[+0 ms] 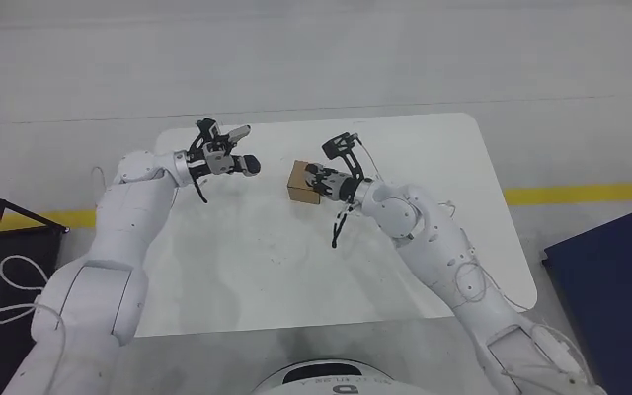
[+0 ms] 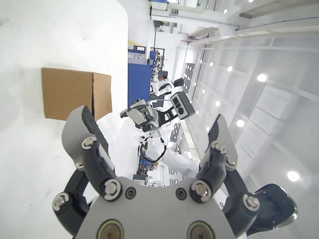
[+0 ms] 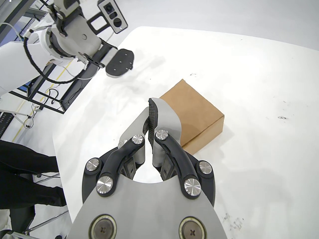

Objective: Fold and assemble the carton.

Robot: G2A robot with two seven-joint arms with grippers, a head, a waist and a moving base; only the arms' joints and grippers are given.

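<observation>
Grippers first: my left gripper (image 2: 152,125) hangs over the white table (image 2: 49,13) with its two ribbed fingers (image 2: 87,123) spread wide apart. My right gripper (image 3: 151,114) has its fingers pressed together, pad against pad. The carton (image 3: 199,110) is a small brown cardboard box. It stands flat on the tabletop with its upper face closed and level. In the top view it lies in the far half of the table, roughly midway across, between my two grippers. The left gripper points at it from one side, near it but apart, with a bare strip of table between the fingertips and the cardboard. The right gripper is at the opposite side, just beside the box. In the right wrist view its closed fingers overlap the carton's near corner, but I cannot tell whether they touch the cardboard. In the left wrist view the carton shows one broad face and a narrower panel beside it. A dark seam runs between the two, and the narrow panel's edge sits slightly proud. Beyond that panel, the same view shows my right gripper close to the box. A few dark scuff marks (image 3: 282,118) dot the table surface on the carton's far side, well apart from it.
</observation>
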